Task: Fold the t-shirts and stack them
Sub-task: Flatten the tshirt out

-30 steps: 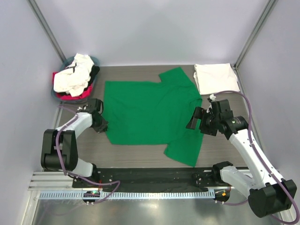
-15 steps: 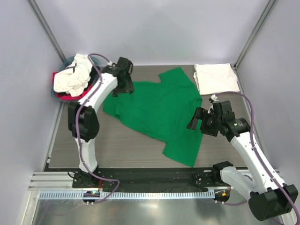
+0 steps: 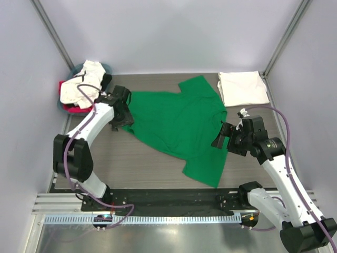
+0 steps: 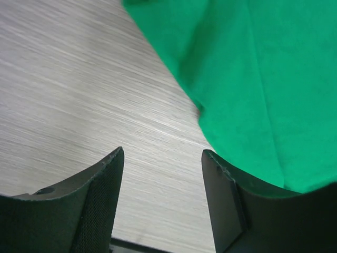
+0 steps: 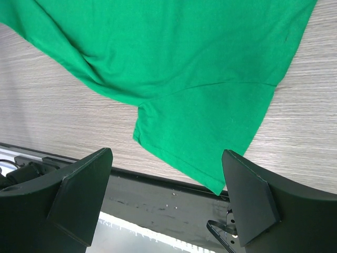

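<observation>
Top external view shows one white t-shirt (image 3: 242,87) folded in the far right corner, the green t-shirt (image 3: 179,124) lying unfolded on the worktop (image 3: 147,163) between the open, empty left hand (image 3: 122,116) and right hand (image 3: 220,136), and more shirts (image 3: 81,88) waiting in the basket (image 3: 77,67).

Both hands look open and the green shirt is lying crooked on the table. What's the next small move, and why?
Probably lower the left hand onto the left edge of the green shirt and pinch it. The right hand hangs open over the near sleeve, which lies spread flat toward the near edge of the table, unfolded. The left hand is open and empty beside the shirt's left edge.
</observation>
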